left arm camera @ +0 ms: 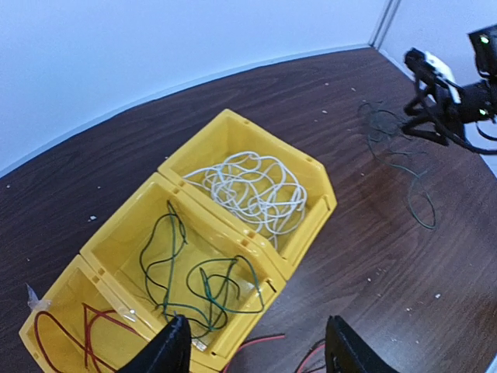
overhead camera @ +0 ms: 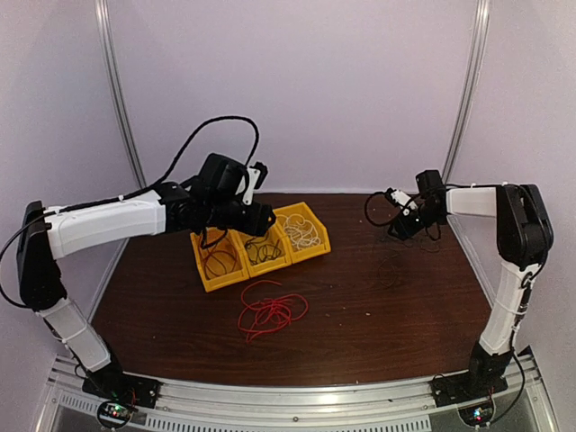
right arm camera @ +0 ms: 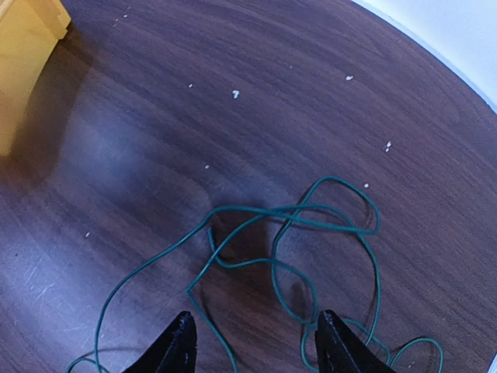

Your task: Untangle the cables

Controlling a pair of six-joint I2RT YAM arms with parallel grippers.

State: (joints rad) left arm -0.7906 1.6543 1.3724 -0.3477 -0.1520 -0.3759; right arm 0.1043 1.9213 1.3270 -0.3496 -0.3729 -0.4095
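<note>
Yellow bins (left arm camera: 124,233) hold cables (left arm camera: 252,190), one colour each (white, green, red). Red cable (overhead camera: 270,310) loose on tabletop (overhead camera: 387,306) before bins; green cable (right arm camera: 295,233) well right of them. Left claw (left arm camera: 256,350) above bins, right claw (right arm camera: 252,342) over green cable: both released.

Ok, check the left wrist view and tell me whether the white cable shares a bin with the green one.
No, the white cable lies alone in the end bin, while the green cable sits in the middle bin beside it.
</note>
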